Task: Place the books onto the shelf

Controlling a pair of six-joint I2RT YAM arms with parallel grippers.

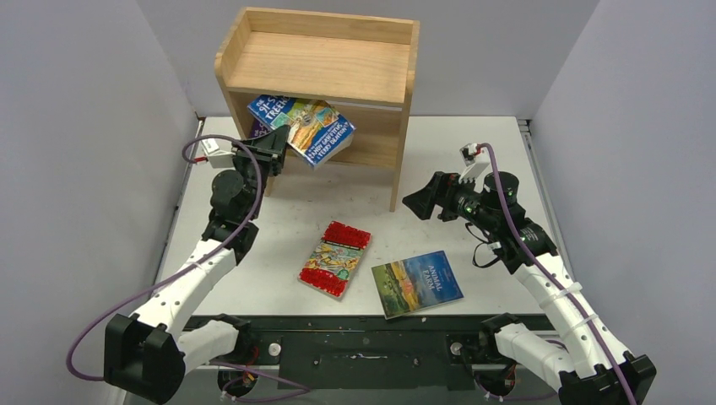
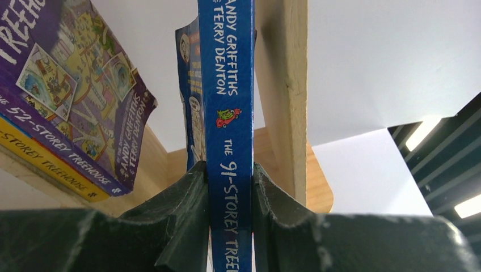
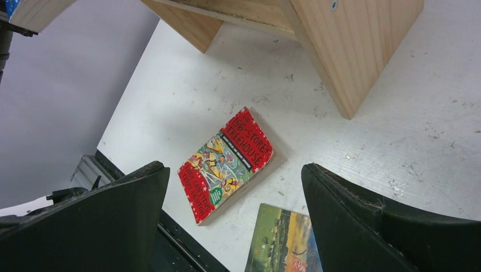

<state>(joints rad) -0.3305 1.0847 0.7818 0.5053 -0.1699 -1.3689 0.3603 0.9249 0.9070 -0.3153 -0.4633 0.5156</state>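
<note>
The left gripper (image 2: 230, 177) clamps a blue book (image 2: 227, 85) (spine reads "THE 91-STOREY").

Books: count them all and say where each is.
5. Purple book and yellow book sit inside the shelf; blue book in the left tool; red book and Animal Farm on the table.

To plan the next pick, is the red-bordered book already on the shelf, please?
No, the red-bordered book lies flat on the table in front of the shelf.
</note>
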